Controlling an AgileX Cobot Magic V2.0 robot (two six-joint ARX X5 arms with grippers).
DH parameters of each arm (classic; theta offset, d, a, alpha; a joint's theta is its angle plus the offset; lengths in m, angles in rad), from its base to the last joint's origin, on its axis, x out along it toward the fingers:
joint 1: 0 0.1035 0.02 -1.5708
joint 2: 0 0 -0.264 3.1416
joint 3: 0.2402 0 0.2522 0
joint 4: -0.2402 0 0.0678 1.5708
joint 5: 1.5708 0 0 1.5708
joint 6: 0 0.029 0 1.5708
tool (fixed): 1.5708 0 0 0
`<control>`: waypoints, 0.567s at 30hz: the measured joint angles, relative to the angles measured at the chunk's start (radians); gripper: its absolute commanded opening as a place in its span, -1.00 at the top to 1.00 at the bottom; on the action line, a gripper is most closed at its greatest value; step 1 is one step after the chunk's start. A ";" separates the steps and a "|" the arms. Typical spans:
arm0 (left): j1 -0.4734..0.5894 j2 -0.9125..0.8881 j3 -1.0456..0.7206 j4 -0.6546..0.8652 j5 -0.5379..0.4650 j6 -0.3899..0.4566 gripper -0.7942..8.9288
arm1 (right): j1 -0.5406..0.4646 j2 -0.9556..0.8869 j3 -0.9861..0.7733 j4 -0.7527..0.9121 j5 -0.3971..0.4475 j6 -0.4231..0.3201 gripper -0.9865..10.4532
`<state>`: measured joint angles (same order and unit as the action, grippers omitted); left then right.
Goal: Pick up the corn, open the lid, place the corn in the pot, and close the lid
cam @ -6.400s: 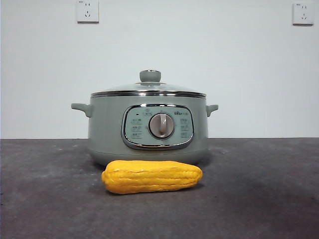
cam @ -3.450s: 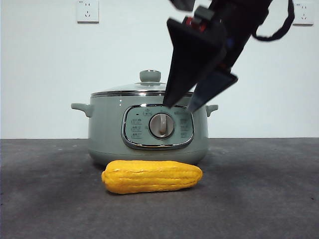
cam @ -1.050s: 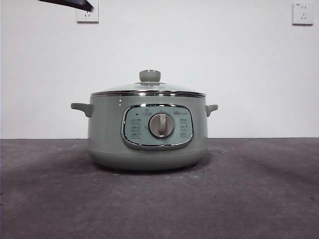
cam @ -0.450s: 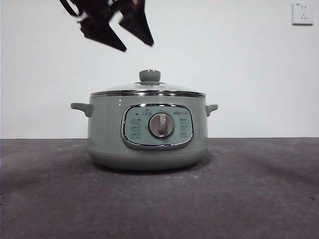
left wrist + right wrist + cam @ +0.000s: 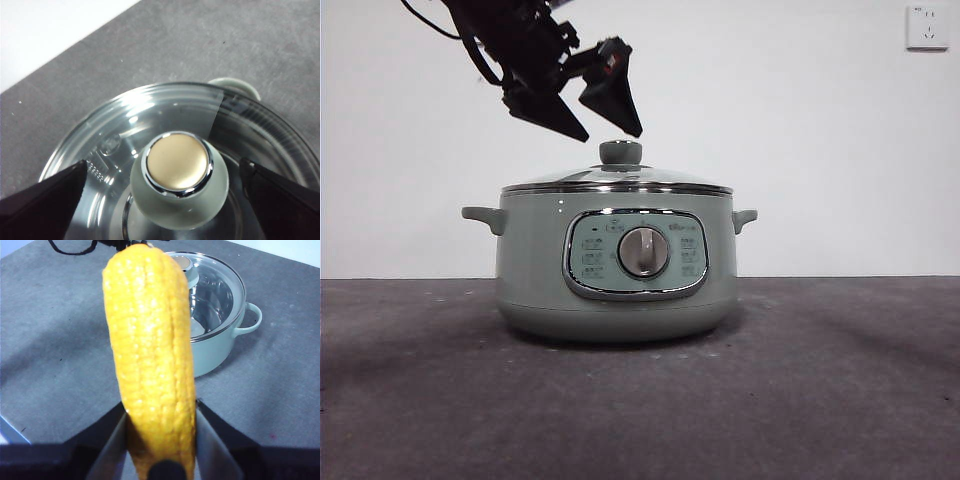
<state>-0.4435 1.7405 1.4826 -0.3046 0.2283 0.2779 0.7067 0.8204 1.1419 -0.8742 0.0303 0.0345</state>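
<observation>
The sage-green pot (image 5: 617,270) stands mid-table with the glass lid (image 5: 617,181) on it. My left gripper (image 5: 610,132) comes in from the upper left and hangs just above the lid's green knob (image 5: 620,152), jaws open and empty. In the left wrist view the left gripper (image 5: 162,167) has one jaw on either side of the knob (image 5: 177,165), without touching it. My right gripper (image 5: 160,415) is shut on the yellow corn (image 5: 152,355) and holds it up in the air. It is out of the front view. The pot (image 5: 222,342) lies beyond the corn.
The pot has a small side handle on each side (image 5: 482,216) (image 5: 746,217) and a silver dial (image 5: 644,251) on its front panel. A white wall with a socket (image 5: 928,27) stands behind the dark grey table (image 5: 840,400).
My left gripper has come in from the upper left and dropped down and right to just above the lid's knob. Before that, the corn left the table in front of the pot.
</observation>
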 measured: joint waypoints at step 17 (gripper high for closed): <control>-0.010 0.051 0.001 0.022 0.010 -0.047 -0.22 | 0.000 0.000 0.000 0.000 0.000 0.007 0.85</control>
<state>-0.4530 1.7920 1.4834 -0.2825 0.2386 0.2306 0.7067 0.8204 1.1419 -0.8745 0.0303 0.0418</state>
